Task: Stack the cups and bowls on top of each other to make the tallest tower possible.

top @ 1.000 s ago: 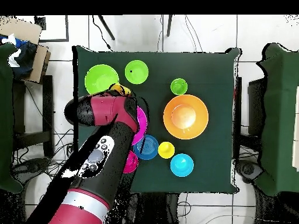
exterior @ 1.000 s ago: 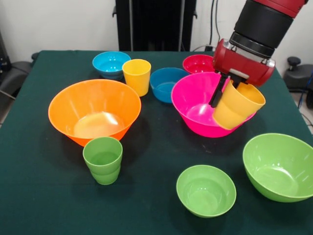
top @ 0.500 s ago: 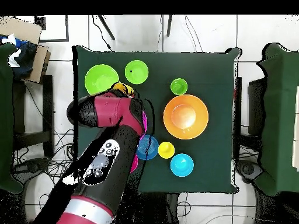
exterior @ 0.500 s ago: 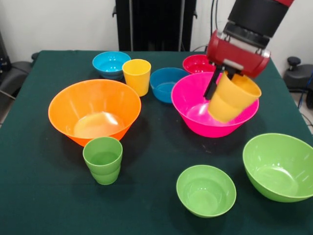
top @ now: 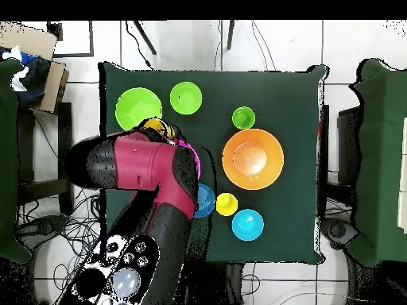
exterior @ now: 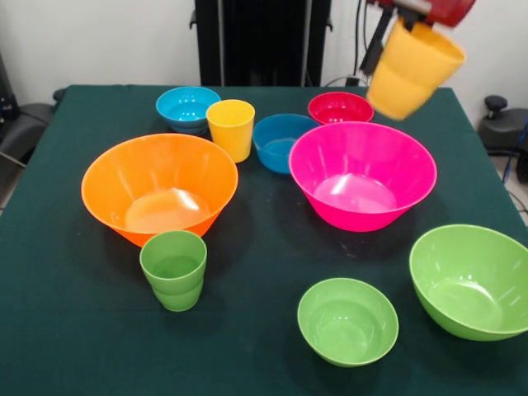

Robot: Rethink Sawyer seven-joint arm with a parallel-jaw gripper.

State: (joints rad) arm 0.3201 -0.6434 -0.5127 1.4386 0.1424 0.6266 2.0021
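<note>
My gripper (exterior: 393, 35) is at the top right, shut on the rim of the orange-yellow cup (exterior: 411, 73) and holding it tilted, high above the large hot pink bowl (exterior: 361, 175). One black finger (exterior: 375, 43) shows outside the cup; the other is hidden inside it. The cup also shows in the overhead view (top: 155, 125) at the arm's tip. The yellow cup (exterior: 231, 128) stands upright behind the large orange bowl (exterior: 159, 186). The green cup (exterior: 174, 269) stands in front of that bowl. The arm hides most of the pink bowl in the overhead view.
The large lime green bowl (exterior: 472, 280) sits at the near right, the small lime green bowl (exterior: 347, 320) to its left. The light blue bowl (exterior: 188, 107), darker blue bowl (exterior: 285, 142) and red-pink bowl (exterior: 340, 107) line the far side. All bowls stand open side up.
The gripper has lifted the orange-yellow cup from over the pink bowl's near right rim to high above it, near the top edge. Nothing else has moved.
</note>
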